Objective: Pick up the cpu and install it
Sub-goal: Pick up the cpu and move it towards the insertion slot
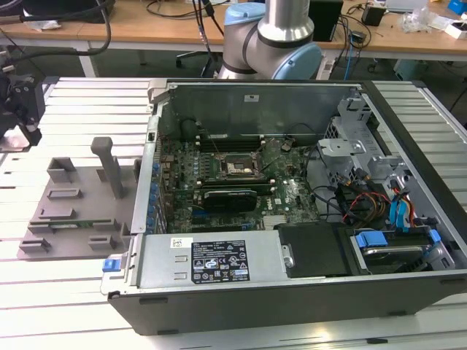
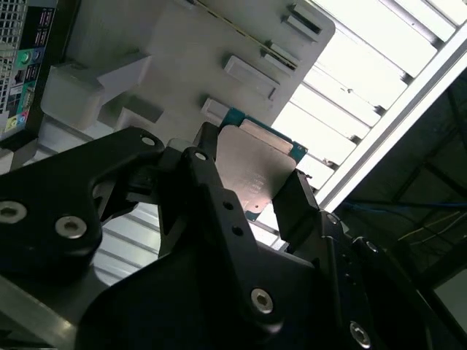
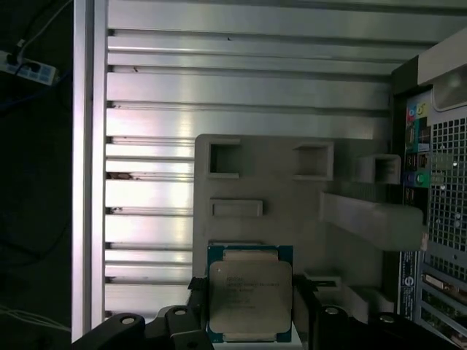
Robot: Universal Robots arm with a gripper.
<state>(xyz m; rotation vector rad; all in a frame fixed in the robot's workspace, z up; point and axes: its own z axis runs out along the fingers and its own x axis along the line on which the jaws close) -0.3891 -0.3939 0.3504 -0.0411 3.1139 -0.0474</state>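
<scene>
Two fingers (image 2: 210, 179) of the gripper (image 2: 254, 188) pinched the cpu (image 3: 250, 292) by opposite edges, level above the grey tray (image 3: 270, 189), likely sparing its underside contacts.

In the exterior view you find the tray (image 1: 86, 208) at nine o'clock of the case (image 1: 292, 295), with the socket (image 1: 237, 169) inside it. The cpu (image 3: 250, 292) sits in the gripper (image 3: 252, 313), over the tray.

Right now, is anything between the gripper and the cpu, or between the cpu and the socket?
Nothing at the gripper: the cpu sits between its fingers. Toward the socket, the tray's upright post and the case's side wall stand between; the case is open on top.
</scene>
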